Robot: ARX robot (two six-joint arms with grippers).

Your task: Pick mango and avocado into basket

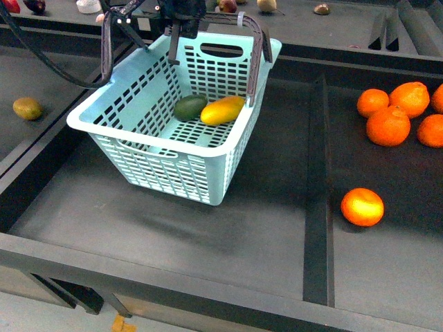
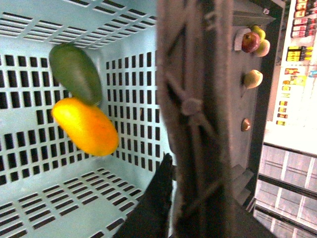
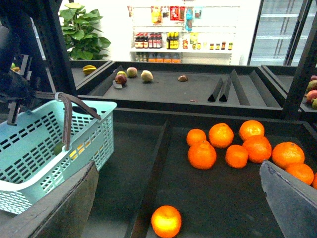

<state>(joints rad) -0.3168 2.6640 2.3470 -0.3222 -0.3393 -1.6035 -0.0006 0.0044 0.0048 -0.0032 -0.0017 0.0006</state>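
The mango (image 1: 222,110) and the avocado (image 1: 190,107) already lie side by side and touching on the floor of the basket (image 1: 156,149), toward its far wall, so the picking looks done and the danger now lies in what happens to the basket itself. It sits about level in the front view, the brown handles (image 1: 256,55) standing up together and arching across it from its left side to its right. The left gripper (image 1: 181,21) sits right at the far rim, and the left wrist view shows a handle bar (image 2: 193,106) running just past the camera, but I cannot tell whether its claw is clamped on anything or merely near. If the basket is tipped or let go unevenly, both smooth fruits will likely roll to the low wall, and a sharp tip could spill them onto the dark shelf (image 1: 228,228). The right gripper (image 3: 178,198) hangs well apart, its claw wide apart and empty, over the neighbouring bay above a loose orange (image 3: 166,220), with a cluster of oranges (image 3: 237,146) further back; it could knock them.
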